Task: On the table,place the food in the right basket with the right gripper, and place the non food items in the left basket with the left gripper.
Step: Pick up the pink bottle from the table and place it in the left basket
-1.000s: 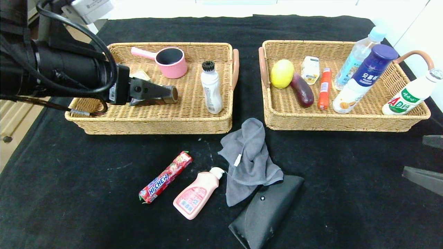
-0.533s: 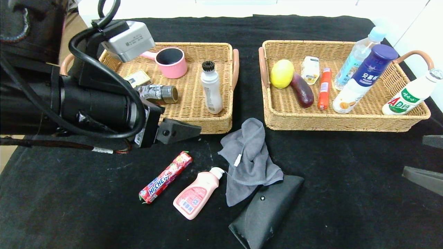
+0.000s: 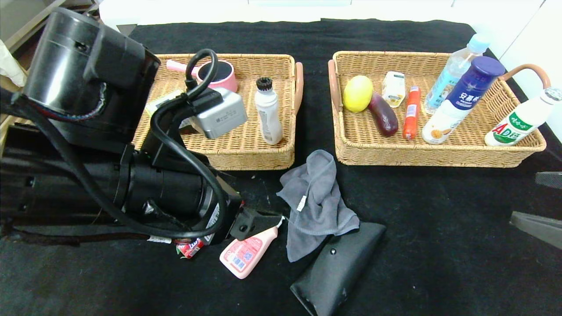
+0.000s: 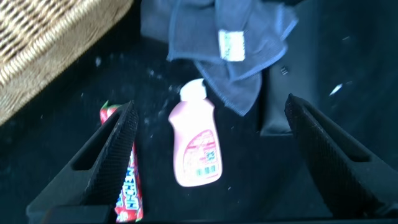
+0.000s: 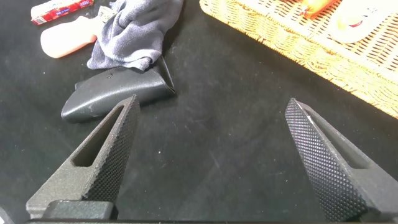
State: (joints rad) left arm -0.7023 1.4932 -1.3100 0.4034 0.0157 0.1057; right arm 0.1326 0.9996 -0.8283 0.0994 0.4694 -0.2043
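Note:
My left gripper is open and hangs low over a pink bottle lying on the black table; in the left wrist view the bottle lies between the spread fingers. A red Hi-Chew candy stick lies beside one finger and is mostly hidden under the arm in the head view. A grey cloth and a black case lie just beyond. My right gripper is open and empty at the table's right edge.
The left basket holds a pink cup and a white bottle. The right basket holds a lemon, an eggplant, a sausage and several bottles. My left arm hides the left basket's near-left part.
My left arm has swung from over the left basket toward the front of the table and come down over the pink bottle, leaving a dark can in the basket. The right arm has not moved.

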